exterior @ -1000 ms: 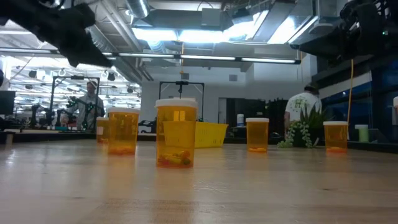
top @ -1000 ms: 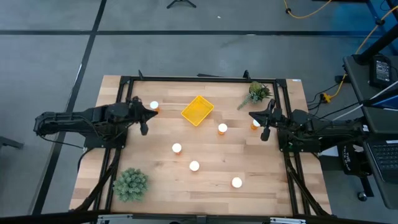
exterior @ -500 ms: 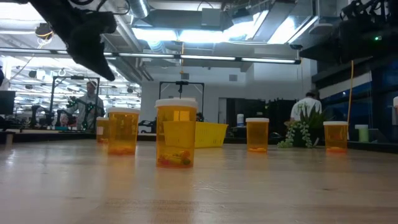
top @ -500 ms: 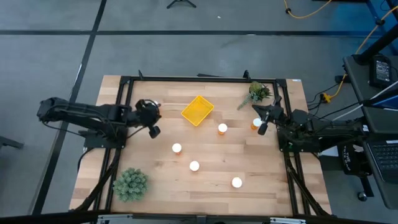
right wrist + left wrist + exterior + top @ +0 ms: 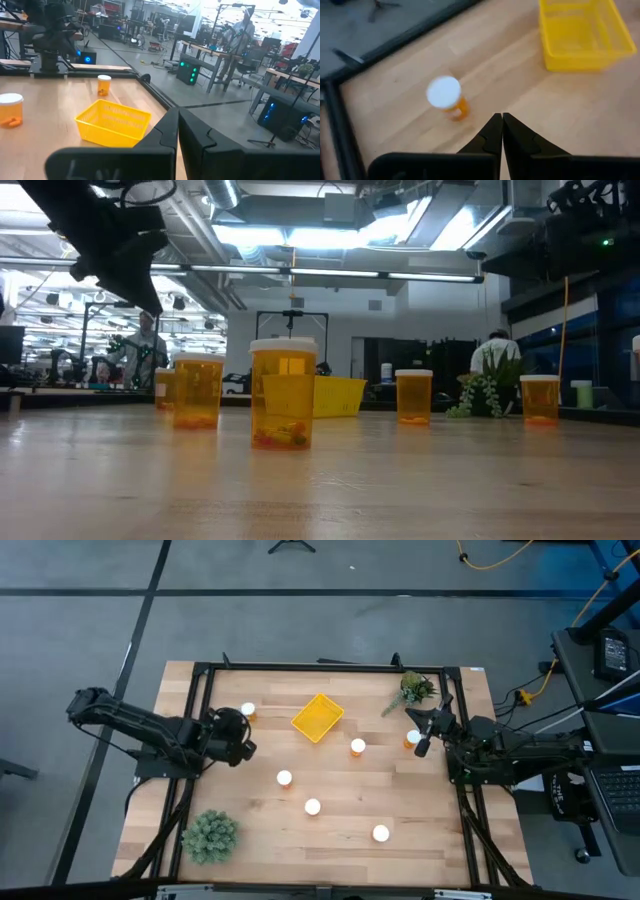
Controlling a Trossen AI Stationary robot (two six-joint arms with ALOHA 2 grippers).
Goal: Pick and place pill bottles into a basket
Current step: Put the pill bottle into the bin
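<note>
Several orange pill bottles with white caps stand upright on the wooden table: one at the far left [image 5: 248, 710], one beside my right gripper [image 5: 411, 738], others mid-table [image 5: 358, 746] [image 5: 284, 778] and nearer [image 5: 381, 833]. The yellow basket [image 5: 318, 717] sits at the far middle. My left gripper [image 5: 249, 749] hovers shut, tipped downward, just on the near side of the far-left bottle [image 5: 445, 95], touching nothing. My right gripper [image 5: 420, 747] hangs shut at the table's right, level, pointing toward the basket [image 5: 112, 122].
A green plant [image 5: 210, 835] stands at the near left corner and a smaller one [image 5: 413, 690] at the far right. A black frame [image 5: 320, 668] runs around the table. People stand in the room beyond the table.
My left gripper has drawn away from the far-left bottle toward the table's near edge, rolling and tipping its shut fingers downward. My right gripper has rolled a little in place. No bottle has moved.
</note>
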